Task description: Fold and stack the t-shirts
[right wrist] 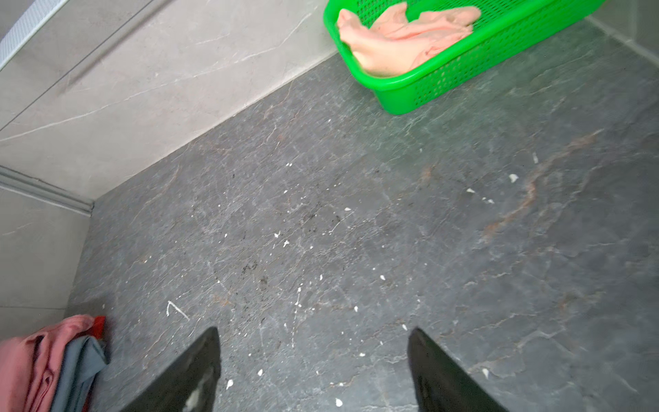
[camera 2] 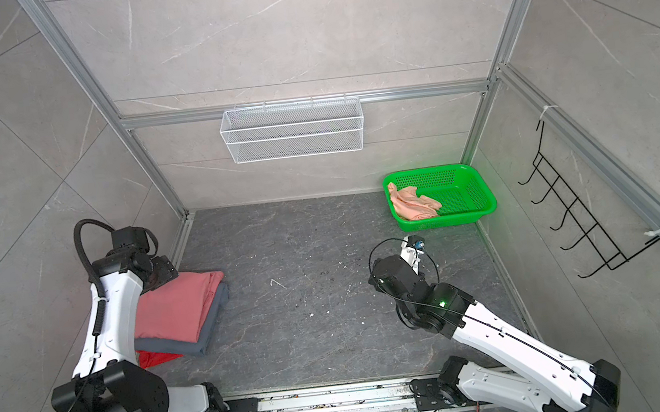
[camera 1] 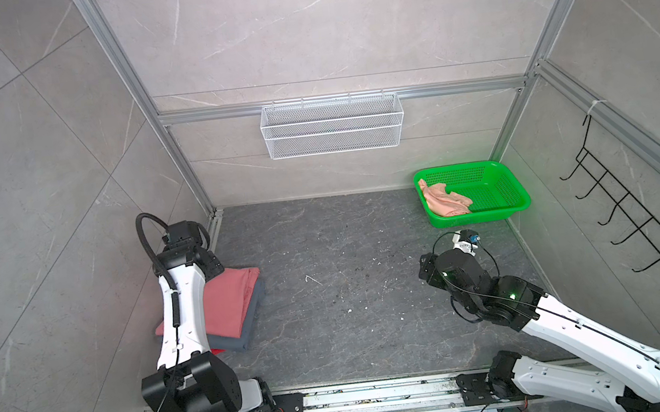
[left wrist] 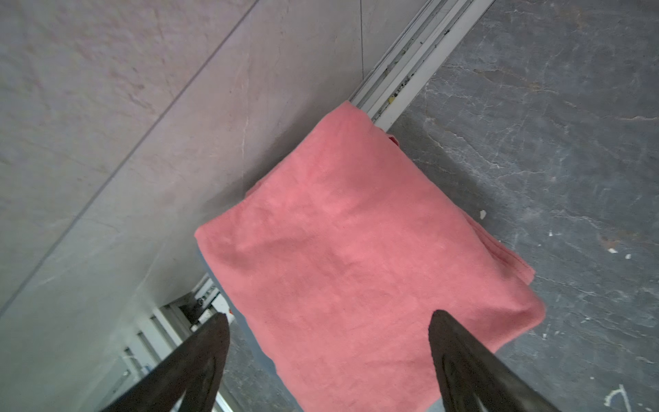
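Left jaws gape over fuzzy, folded coral t-shirt (left wrist: 356,249).

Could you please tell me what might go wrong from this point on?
The left gripper hangs open over the coral pink shirt; lifting away could snag its top fold and pull it askew. The peach shirt lies crumpled in the green basket; the open right gripper might pinch several layers or drag the basket along.

You see a folded coral pink cloth t-shirt (camera 2: 180,306) atop a slate grey-blue t-shirt (camera 2: 209,331) and a bright red t-shirt (camera 2: 155,357) at left, and a crumpled pale peach t-shirt (camera 2: 414,205) inside the green plastic mesh basket (camera 2: 467,199).
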`<state>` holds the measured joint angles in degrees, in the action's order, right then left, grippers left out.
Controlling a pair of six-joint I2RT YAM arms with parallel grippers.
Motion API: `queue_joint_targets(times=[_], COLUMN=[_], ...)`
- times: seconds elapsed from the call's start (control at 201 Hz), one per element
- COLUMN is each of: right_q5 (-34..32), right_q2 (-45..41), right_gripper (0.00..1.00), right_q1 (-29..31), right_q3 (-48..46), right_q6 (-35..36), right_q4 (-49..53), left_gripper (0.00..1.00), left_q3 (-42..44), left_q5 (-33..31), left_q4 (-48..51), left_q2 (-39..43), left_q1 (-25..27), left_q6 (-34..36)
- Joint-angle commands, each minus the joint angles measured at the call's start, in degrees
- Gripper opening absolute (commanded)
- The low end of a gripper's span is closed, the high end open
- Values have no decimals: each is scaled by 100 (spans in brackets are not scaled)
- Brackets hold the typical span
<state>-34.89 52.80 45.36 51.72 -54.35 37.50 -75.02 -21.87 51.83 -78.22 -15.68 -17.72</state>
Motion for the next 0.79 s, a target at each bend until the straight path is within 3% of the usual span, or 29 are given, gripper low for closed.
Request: queue_joint_targets(times=[0.0,0.174,0.548,0.737,0.787], right_q5=[-880,-1609,-2477,-2668,-2703], right_q2=[-308,-874,-1389,-1127,-974], right_gripper=[91,99,100,100,100], right_q1=[14,16,9,16,10], right_q3=[69,107,582,863,926], right_q6=[21,108,641,1346,1488], right_q4=[640,1123,1662,1268,1146], left_gripper=[91,91,91,91,95], left_q3=[271,896,2615,2967,2906], left_q5=[92,-200,651,991,1125], left_q4=[-322,-375,-1009,-1131,-1171], left_q2=[-178,-213,355,973,1272], left_q1=[-9,-85,-1001,-1191,-1187], left_q6=[-666,-1439,-2526,-2557,-2413])
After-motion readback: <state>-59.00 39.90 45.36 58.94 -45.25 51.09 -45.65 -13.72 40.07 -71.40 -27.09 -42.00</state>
